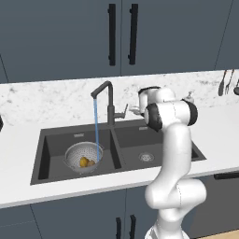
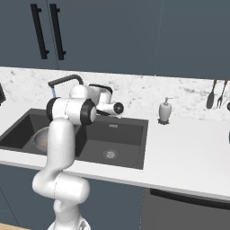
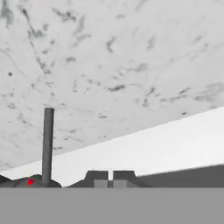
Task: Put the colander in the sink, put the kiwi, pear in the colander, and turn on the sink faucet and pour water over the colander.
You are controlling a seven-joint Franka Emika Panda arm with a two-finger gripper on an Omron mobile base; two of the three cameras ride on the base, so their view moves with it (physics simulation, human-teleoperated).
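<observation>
The colander (image 1: 84, 156) sits in the left basin of the sink (image 1: 140, 140), with the pear (image 1: 83, 162) and the kiwi (image 1: 91, 163) inside it. The sink faucet (image 1: 108, 98) has its spout swung over the left basin. A thin blue stream of water (image 1: 96, 126) falls from it into the colander. My gripper (image 1: 135, 110) hovers just right of the faucet's side lever (image 1: 123, 112), shut and holding nothing. In the hand view the fingertips (image 3: 107, 177) meet, and the lever (image 3: 47, 142) rises to their left. My arm hides part of the colander (image 2: 39, 138) in the right base view.
A white soap dispenser (image 2: 165, 111) stands on the counter right of the sink. Kitchen utensils (image 2: 211, 95) hang on the marble backsplash at the far right. Dark cabinet doors with black handles (image 1: 112, 35) hang above the counter. My own arm stands over the right basin.
</observation>
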